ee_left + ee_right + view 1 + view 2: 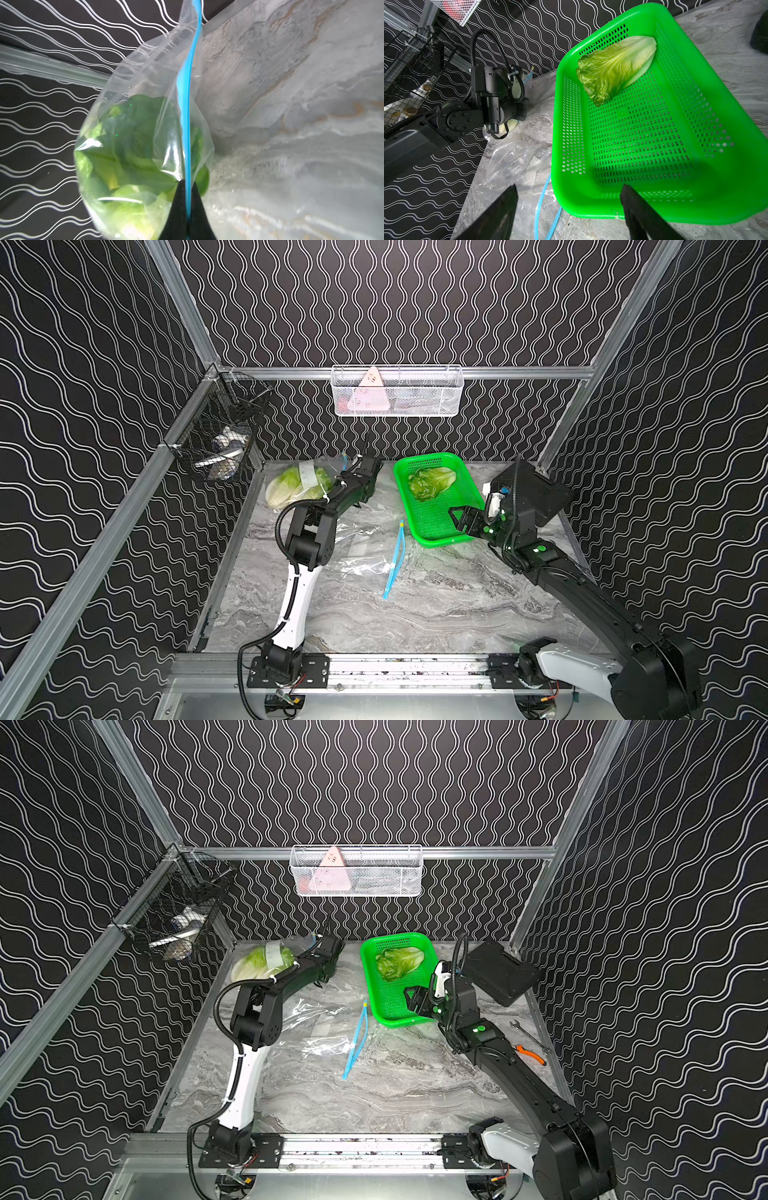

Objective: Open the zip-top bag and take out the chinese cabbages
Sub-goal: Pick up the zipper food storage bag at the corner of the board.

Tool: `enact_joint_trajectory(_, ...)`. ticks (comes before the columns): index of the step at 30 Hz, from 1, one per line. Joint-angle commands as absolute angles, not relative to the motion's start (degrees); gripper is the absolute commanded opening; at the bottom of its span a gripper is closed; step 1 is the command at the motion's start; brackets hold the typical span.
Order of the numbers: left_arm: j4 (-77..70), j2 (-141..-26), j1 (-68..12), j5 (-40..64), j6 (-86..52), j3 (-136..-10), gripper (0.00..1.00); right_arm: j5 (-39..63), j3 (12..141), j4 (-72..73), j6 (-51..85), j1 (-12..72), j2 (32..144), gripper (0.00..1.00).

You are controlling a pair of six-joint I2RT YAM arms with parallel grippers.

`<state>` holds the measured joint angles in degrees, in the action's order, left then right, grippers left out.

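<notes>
Your left tool (188,188) is pressed together on the blue zip strip (186,108) of the zip-top bag (135,99). The strip runs straight out from between the tips, and the clear film bulges to one side of them. Inside that bulge, directly ahead of the tips, sits the bagged cabbage (124,158), its green leaves pressed against the plastic. You cannot tell from the wrist view how many heads are in there. In both top views the bag lies at the far corner of the worktop (415,614), beside the left tool's wrist, which hides the tips.

Your right tool (569,189) is spread wide and holds nothing. It hangs at the near rim of the green basket (591,209). In the wrist view one finger shows against the basket wall and the other against the worktop beside it. Ahead of the tool, toward the basket's far end, the loose cabbage (614,66) lies on its side on the mesh floor.

A second bag (357,549) lies flat between your two tools, with the worktop showing through it. Its blue zip edge (394,562) runs just beside the basket's near corner, close to the right tool's spread fingers. Behind the right tool's arm you have a black case (498,973), a wrench (528,1033) and orange-handled pliers (530,1054) on the worktop.
</notes>
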<state>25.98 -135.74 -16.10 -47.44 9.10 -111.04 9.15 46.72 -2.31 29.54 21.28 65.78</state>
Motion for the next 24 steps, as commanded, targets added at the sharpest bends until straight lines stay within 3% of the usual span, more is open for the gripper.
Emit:
enact_joint_trajectory(1,27.94,-130.28,-16.20,-45.85,4.61,-108.22,0.00,9.85,46.85,-1.49,29.79,21.31,65.62,0.81)
enact_joint_trajectory(11,31.88,-109.43,-17.11,-36.74,-2.20,-97.08,0.00,14.48,47.26,-1.13,29.54,21.39,66.23,0.81)
enact_joint_trajectory(18,34.02,-107.32,-14.55,-36.83,0.41,-105.73,0.00,17.64,47.67,-1.73,28.63,21.75,67.51,0.81)
enact_joint_trajectory(24,26.40,-104.92,-12.91,-37.29,3.47,-109.71,0.00,22.33,49.65,-5.11,26.34,21.79,69.25,0.81)
